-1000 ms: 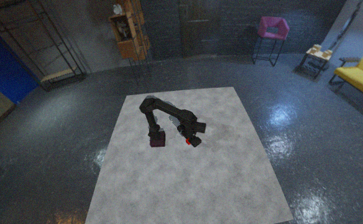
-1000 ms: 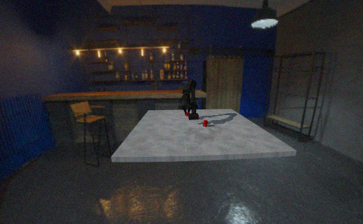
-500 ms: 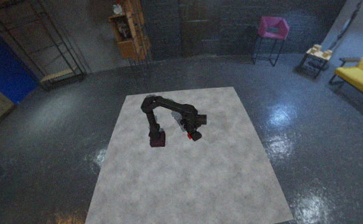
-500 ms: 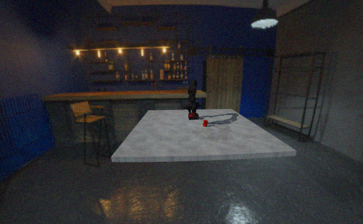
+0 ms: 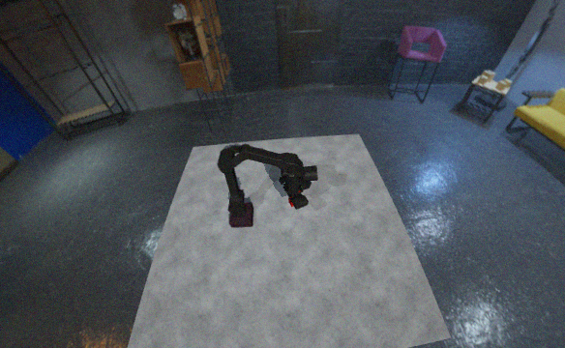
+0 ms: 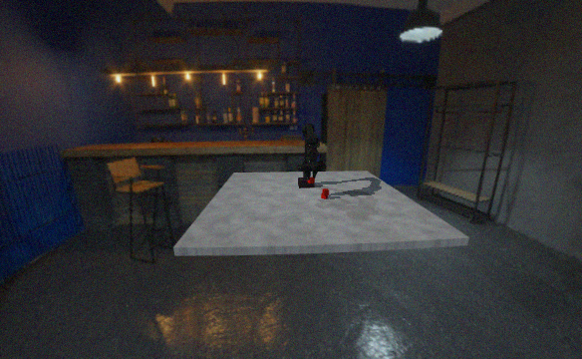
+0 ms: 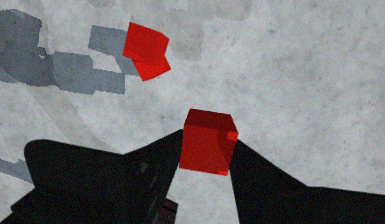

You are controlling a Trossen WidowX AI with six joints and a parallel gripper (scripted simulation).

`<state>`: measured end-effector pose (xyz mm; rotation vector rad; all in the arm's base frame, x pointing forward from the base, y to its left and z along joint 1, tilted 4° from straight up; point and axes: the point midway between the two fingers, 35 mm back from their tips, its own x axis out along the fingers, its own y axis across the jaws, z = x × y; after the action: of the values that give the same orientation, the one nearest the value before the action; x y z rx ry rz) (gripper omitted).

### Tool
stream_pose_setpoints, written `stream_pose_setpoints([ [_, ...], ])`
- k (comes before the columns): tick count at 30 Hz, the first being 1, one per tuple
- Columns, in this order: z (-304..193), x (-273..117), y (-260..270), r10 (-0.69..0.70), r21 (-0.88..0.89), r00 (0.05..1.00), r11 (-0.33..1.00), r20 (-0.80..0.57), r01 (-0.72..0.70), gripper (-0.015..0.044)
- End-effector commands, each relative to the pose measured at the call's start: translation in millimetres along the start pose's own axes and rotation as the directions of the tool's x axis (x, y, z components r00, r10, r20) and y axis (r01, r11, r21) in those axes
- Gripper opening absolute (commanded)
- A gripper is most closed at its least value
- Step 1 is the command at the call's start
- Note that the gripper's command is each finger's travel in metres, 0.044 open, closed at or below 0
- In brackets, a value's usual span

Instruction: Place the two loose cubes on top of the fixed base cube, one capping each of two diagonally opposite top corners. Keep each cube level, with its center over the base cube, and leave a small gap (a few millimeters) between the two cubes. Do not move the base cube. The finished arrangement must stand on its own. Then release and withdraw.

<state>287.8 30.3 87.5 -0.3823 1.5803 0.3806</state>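
In the wrist view the second red cube lay on the base cube at upper left, well apart. The gripper clamped the first red cube, which sat slightly skewed between the jaws; that twist risked an unlevel landing on the base cube, visible here under the second cube

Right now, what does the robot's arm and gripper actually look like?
The arm is matte black, built of slim links with blocky joints, and stands on a dark maroon base block. The gripper has two black, wedge-shaped fingers that taper to the tips. No cables, labels or markings are visible.
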Motion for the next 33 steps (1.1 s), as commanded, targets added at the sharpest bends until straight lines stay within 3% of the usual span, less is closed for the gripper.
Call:
stream_pose_setpoints([
  [1, 5.2, 1.5, 12.9, 0.004, 0.033, 1.0, 0.999, 0.0, -0.004, 0.0105],
  [23, 22.6, 6.3, 83.4, 0.011, 0.209, 1.0, 0.978, -0.002, -0.011, 0.0105],
  [33, 21.8, 26.6, 85.5, 0.012, 0.216, 1.0, 0.976, -0.003, -0.011, 0.0105],
])
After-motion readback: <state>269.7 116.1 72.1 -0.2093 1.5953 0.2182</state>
